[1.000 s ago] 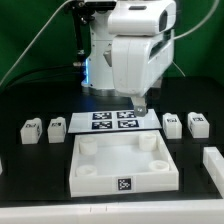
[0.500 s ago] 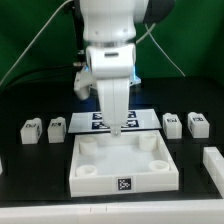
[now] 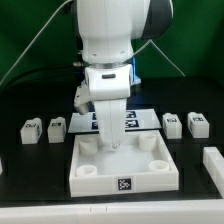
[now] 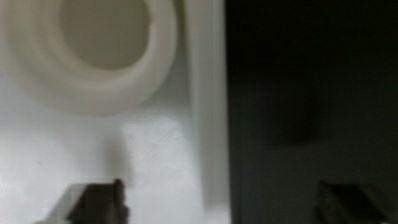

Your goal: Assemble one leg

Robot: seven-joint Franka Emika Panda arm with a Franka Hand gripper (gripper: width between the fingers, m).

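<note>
Legs (image 3: 56, 126) are being seen lying on the table (image 3: 30, 170), two at the exterior view's left of the white panel (image 3: 95, 180) and two at its right, none being gripped. The gripper (image 3: 113, 143) is being shown hovering over the panel's side toward the marker board (image 3: 145, 120), near a round socket (image 4: 98, 40), its fingers (image 4: 98, 200) spread apart with the panel's side wall between them.

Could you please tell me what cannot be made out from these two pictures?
- Exterior view: the arm hides much of the marker board.
- Exterior view: the white part at the right edge is cut off.
- Exterior view: the legs are too small to read their markings.
- Wrist view: blurred; the gripper's fingertips and the panel's socket are cut by the picture's edges.
</note>
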